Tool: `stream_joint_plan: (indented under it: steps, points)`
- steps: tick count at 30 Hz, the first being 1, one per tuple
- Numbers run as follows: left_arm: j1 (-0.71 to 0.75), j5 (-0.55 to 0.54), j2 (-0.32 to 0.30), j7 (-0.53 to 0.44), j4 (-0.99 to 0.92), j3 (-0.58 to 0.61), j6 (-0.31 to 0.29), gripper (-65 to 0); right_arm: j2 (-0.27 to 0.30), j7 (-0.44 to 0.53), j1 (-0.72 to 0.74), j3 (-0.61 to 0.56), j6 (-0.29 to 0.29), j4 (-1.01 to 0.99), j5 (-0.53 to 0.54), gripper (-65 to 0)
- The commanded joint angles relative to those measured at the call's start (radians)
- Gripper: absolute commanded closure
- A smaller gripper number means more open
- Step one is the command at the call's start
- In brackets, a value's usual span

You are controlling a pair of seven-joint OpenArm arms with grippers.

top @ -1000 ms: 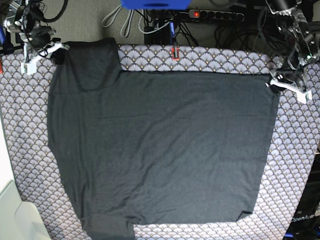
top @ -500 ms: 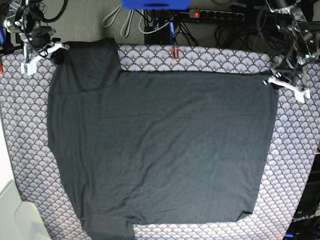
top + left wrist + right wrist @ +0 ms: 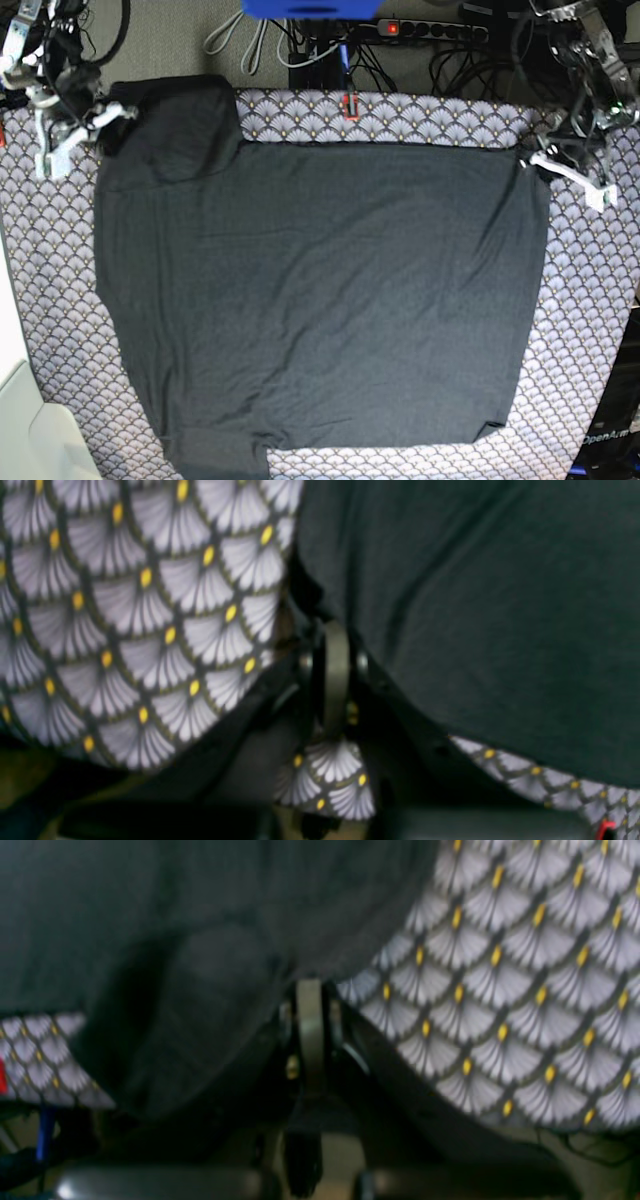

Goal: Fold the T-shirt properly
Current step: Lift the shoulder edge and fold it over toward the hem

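Observation:
The charcoal-black T-shirt (image 3: pixel 320 290) lies spread flat on the grey scallop-patterned tablecloth (image 3: pixel 590 330). Its coloured print is hidden. My left gripper (image 3: pixel 530 163) is at the shirt's far right corner and is shut on the fabric there, with wrinkles running from the pinch. In the left wrist view the shut gripper (image 3: pixel 334 630) meets the shirt's edge (image 3: pixel 475 605). My right gripper (image 3: pixel 108 115) is shut on the far left sleeve. In the right wrist view the gripper (image 3: pixel 309 985) pinches the dark fabric (image 3: pixel 175 940).
A power strip (image 3: pixel 430 30) and cables lie behind the table's far edge, beside a blue object (image 3: pixel 310 8). A red clip (image 3: pixel 350 104) sits on the far edge. A white surface (image 3: pixel 25 430) stands at the near left corner.
The right gripper has pulled the far left sleeve up and to the left. The left gripper has drawn the far right corner slightly inward, and the shirt's right edge has shifted left.

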Motion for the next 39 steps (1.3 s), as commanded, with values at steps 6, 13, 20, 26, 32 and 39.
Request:
stream_joint_plan:
  steps: [6, 13, 20, 26, 32, 39]
  points:
    - [-0.036, 0.001, -0.020, -0.013, 0.017, -0.038, -0.001, -0.5, 0.033, 0.018, 0.063, 0.006, 0.007, 0.032, 0.013, 0.0]
    - [-0.104, 0.004, -0.032, 0.024, 0.008, -0.032, 0.001, -0.5, 0.036, 0.016, 0.154, 0.002, 0.003, 0.027, 0.011, 0.0]
    - [-0.222, 0.062, -0.032, 0.061, 0.005, -0.029, 0.002, -0.5, 0.059, -0.017, 0.278, 0.003, -0.001, -0.017, 0.011, 0.0]
    - [-0.279, 0.107, -0.026, 0.062, 0.003, -0.029, 0.002, -0.5, 0.088, -0.040, 0.379, 0.000, -0.001, -0.088, 0.011, 0.0]
    - [-0.329, 0.107, -0.026, 0.062, -0.043, -0.028, 0.002, -0.5, 0.108, -0.039, 0.490, -0.001, -0.001, -0.189, 0.011, 0.0]
    - [-0.397, 0.107, -0.026, 0.059, -0.095, -0.028, 0.002, -0.5, 0.131, -0.033, 0.619, -0.003, -0.001, -0.321, 0.011, 0.0]
